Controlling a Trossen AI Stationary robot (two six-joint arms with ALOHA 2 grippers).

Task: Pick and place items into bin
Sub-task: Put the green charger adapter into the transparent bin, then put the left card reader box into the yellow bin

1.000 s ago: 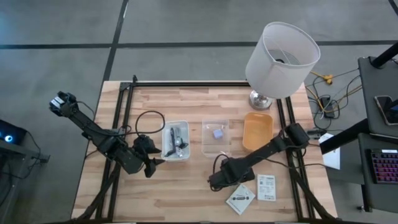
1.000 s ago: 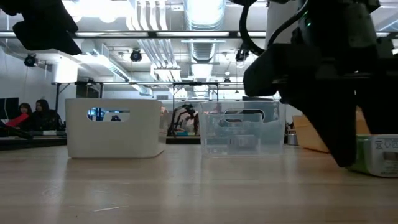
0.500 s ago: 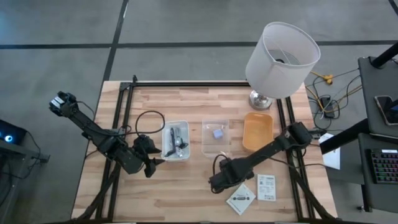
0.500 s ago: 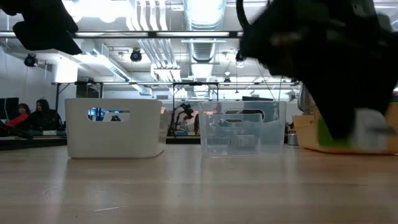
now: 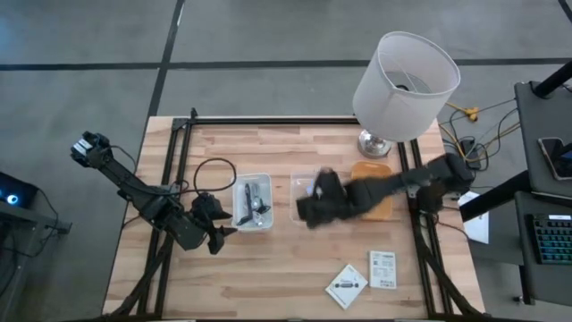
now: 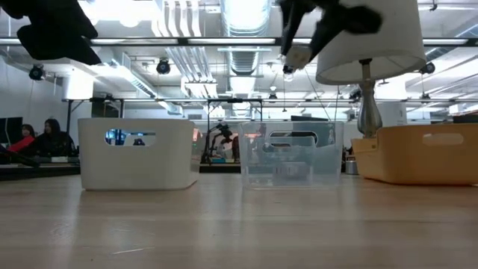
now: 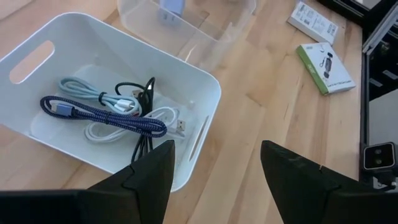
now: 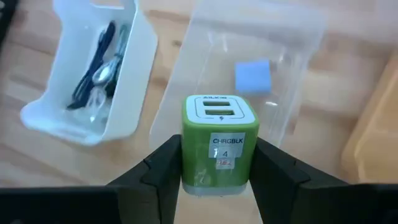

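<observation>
Green charger block (image 8: pixel 219 144), white face with two slots, label on side, upright, clamped between right gripper (image 8: pixel 217 165) fingers above clear bin (image 5: pixel 310 201) at table centre. Lavender-blue block (image 8: pixel 252 76) lies inside clear bin. Cable bundle (image 7: pixel 115 112), dark, navy and white, coiled in white bin (image 7: pixel 205 118). Two flat white packets (image 5: pixel 366 276) near table's front edge, right side.
</observation>
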